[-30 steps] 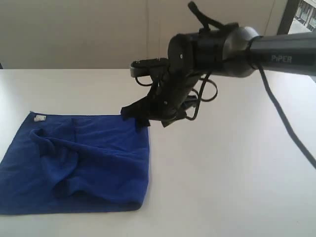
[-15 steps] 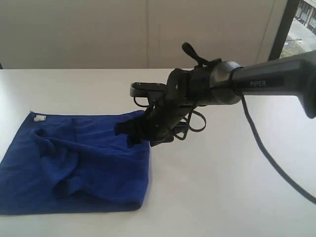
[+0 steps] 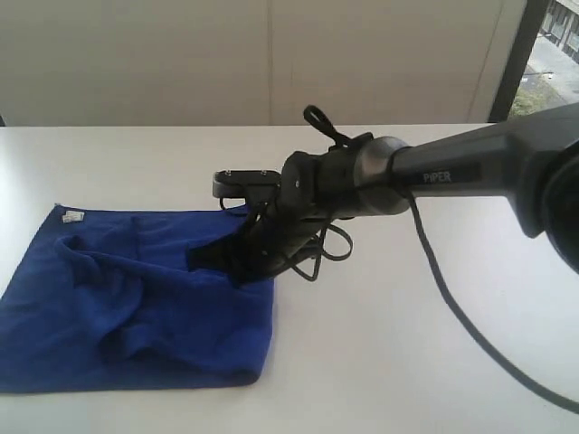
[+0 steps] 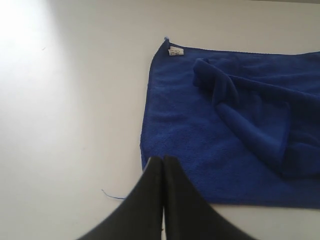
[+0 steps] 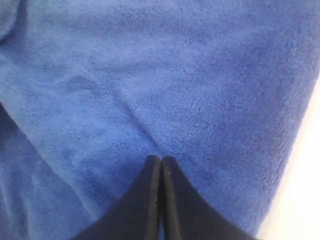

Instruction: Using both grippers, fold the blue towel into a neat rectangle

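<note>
Black fingers of the R gripper (image 5: pixel 161 162) are pressed together, tips down on the blue towel (image 3: pixel 109 307). A thin ridge of cloth runs straight into the seam between them, so the jaws look nipped on that fold. In the exterior view this grip sits in the towel's far-right part, just inside its right edge. The wrist body behind it tilts down to the left. Loops of black cable (image 3: pixel 330 246) hang beside it. The R arm (image 3: pixel 452 167) is a dark tube marked PIPER and stretches off to the right.

L gripper (image 4: pixel 162 161): jaws also together, w/ nothing seen between them. Its tips show over the towel's edge near a corner, on the short side that carries the white tag (image 4: pixel 175 51). Can't tell if they touch the cloth. A loose blue thread (image 4: pixel 112 195) lies on the table just beside that corner. L gripper isn't in the exterior view.

Towel lies on the left half of the white table (image 3: pixel 407 344), roughly rectangular but rumpled, w/ a thick raised fold curling across its middle. Tag is at the far-left corner. Front-right corner is rounded & doubled over. Behind the table is a pale wall (image 3: pixel 181 54), w/ a window (image 3: pixel 556 45) at far right.
</note>
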